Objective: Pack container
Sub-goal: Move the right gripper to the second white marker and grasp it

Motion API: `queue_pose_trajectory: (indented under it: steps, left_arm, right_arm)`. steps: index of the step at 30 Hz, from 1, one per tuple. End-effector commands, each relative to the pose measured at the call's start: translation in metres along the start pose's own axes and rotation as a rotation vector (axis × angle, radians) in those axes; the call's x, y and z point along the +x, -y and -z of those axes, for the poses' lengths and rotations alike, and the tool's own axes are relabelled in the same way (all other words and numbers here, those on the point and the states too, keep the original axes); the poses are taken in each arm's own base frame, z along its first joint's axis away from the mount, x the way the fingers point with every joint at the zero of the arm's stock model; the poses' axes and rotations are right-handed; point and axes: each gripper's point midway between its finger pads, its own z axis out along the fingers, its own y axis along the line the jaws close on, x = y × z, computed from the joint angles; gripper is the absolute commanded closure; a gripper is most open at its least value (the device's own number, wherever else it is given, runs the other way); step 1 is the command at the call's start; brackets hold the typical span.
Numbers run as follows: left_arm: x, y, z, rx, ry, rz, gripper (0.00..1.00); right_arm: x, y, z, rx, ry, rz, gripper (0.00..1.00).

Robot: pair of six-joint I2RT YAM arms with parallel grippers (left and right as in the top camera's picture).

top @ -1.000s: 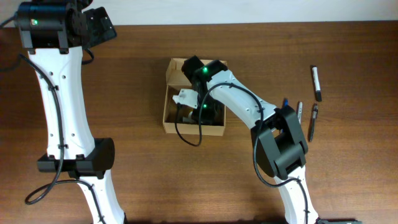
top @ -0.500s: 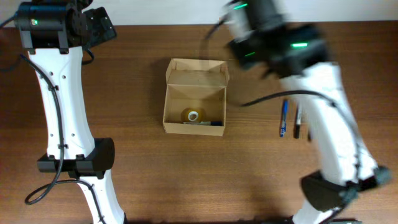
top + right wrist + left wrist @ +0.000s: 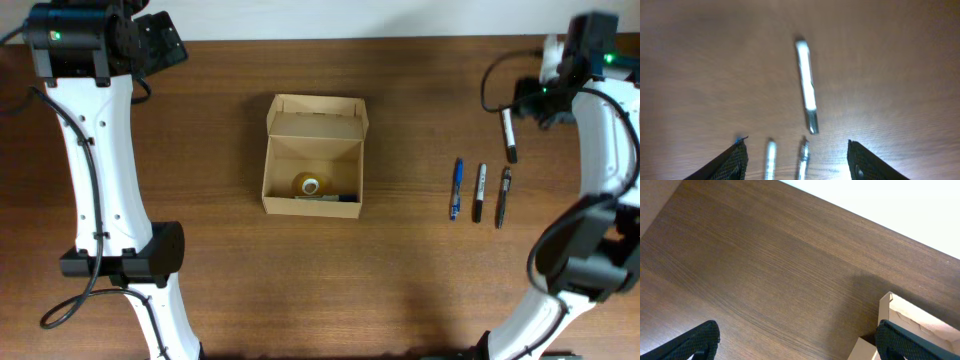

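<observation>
The container is a tan cardboard box at the table's middle, with its flap lid open toward the back. Inside lie a yellow tape roll and a dark pen. A blue pen, a grey pen and a black pen lie side by side at the right. A white-and-black marker lies behind them. My right gripper is open and empty above the marker, in a blurred view. My left gripper is open and empty at the back left, with a corner of the box at its right.
The left arm stands along the table's left side. The right arm runs along the right edge, beside the pens. The table's back edge meets a white wall just behind both grippers.
My right gripper has left the box and swung to the far back right, above the marker. The tape roll and dark pen now show in the box. The left arm has not moved.
</observation>
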Motion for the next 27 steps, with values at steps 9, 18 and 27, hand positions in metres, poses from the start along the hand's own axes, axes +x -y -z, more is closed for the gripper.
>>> queue_pose_trajectory:
  steps: [9, 18, 27]
  left_arm:
    - [0.001, -0.002, -0.003, -0.006, -0.008, -0.007, 0.0]
    - [0.001, -0.002, -0.003, -0.006, -0.008, -0.007, 0.0]
    - [0.001, -0.002, -0.003, -0.006, -0.008, -0.007, 0.0]
  right_arm:
    - [0.061, 0.024, -0.099, -0.033, -0.274, -0.072, 0.38]
    - [0.053, 0.024, -0.108, -0.04, -0.241, -0.001, 0.42]
    - [0.039, 0.023, -0.112, -0.043, -0.18, 0.034, 0.42]
